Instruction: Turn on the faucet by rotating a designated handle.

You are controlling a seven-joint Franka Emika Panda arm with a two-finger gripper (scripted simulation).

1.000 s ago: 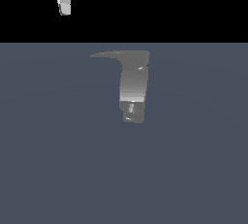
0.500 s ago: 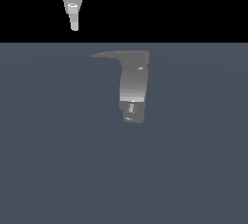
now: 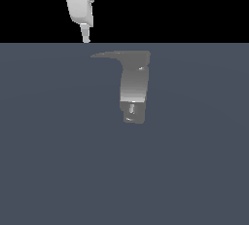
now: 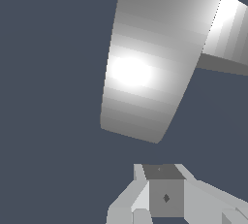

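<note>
The faucet [image 3: 133, 90] is a grey curved blocky fixture standing in the middle of the exterior view, with a small nozzle [image 3: 131, 108] at its lower end. The handle [image 3: 109, 55] is a thin dark-grey blade that sticks out from the faucet's top toward the exterior view's left and tapers to a point. My gripper [image 3: 86, 37] hangs just above and slightly left of the blade's tip, apart from it, fingers together and empty. In the wrist view the tapering handle [image 4: 145, 68] looms close beyond my fingertips [image 4: 145, 203], with the faucet body [image 4: 227, 34] beside it.
A flat dark blue-grey floor [image 3: 58, 160] spreads under the faucet. The background above it is black.
My gripper has come down and toward the exterior view's right, closing in on the handle's tip. The faucet and handle have not moved.
</note>
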